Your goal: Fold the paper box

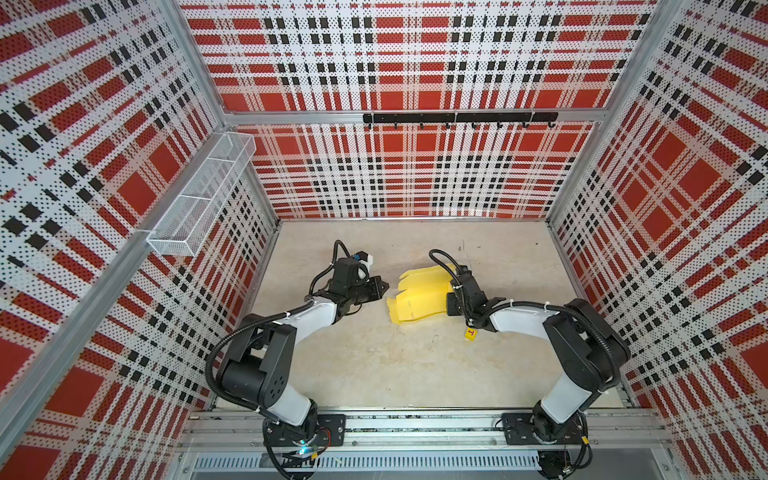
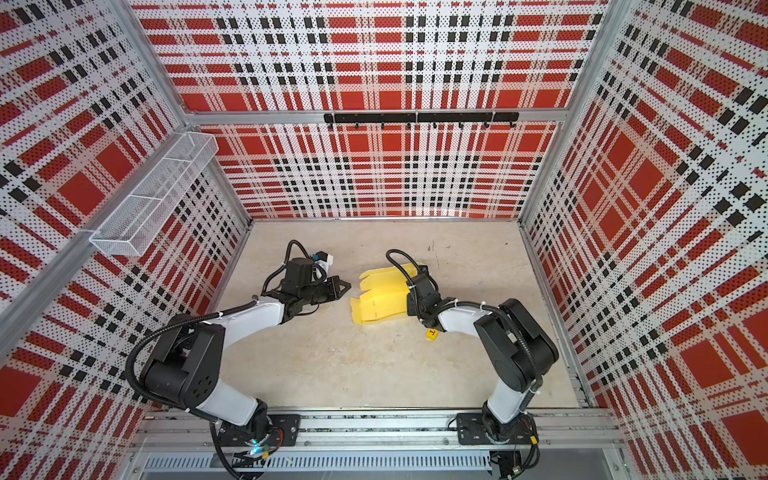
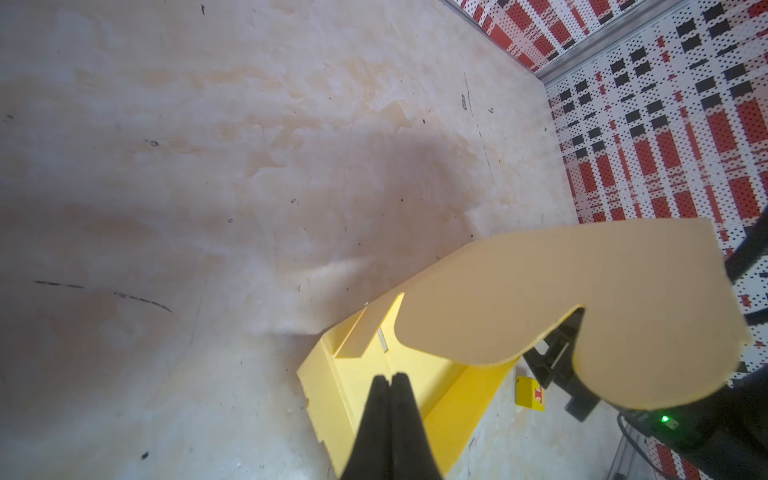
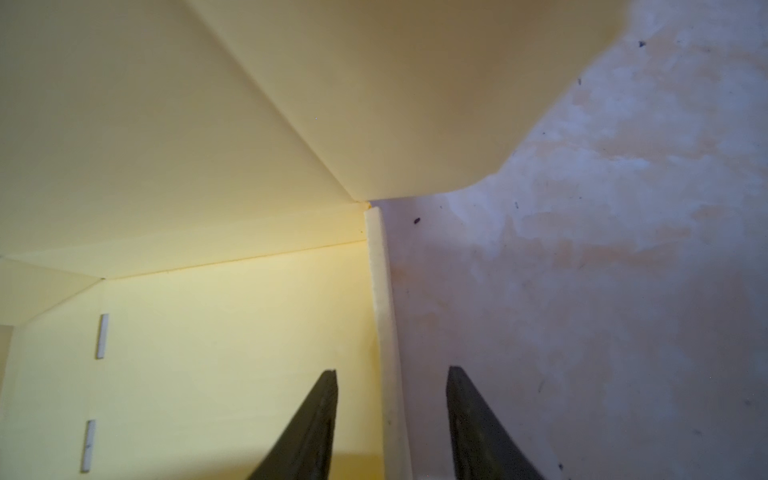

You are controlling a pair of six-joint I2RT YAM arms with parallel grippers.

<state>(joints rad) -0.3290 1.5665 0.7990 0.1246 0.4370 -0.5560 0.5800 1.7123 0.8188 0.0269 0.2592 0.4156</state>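
- The paper box (image 1: 417, 297) sits mid-worktop (image 1: 374, 374), between the two arms, and it's only half made: the base lies flat, a long panel arches up over it, the side flaps hang loose and the slots are unfilled.
- Left claw (image 3: 390, 377) is pinched fully shut on nothing; in both top views its tips hover just beside the box's edge, not touching.
- Right claw (image 4: 392, 370) stands partly open, one finger inside the box and one outside, straddling a raised side wall without gripping it, as far as the wrist view shows.
- My read: early-to-middle stage. Walls need standing, tabs need tucking, the lid needs closing.
- Containers: I can see nothing lying in the box's base. The small yellow cube (image 1: 470, 334) rests outside it on the worktop, beside the right arm.
- The wire basket (image 1: 187, 224) on the left wall shows nothing inside.
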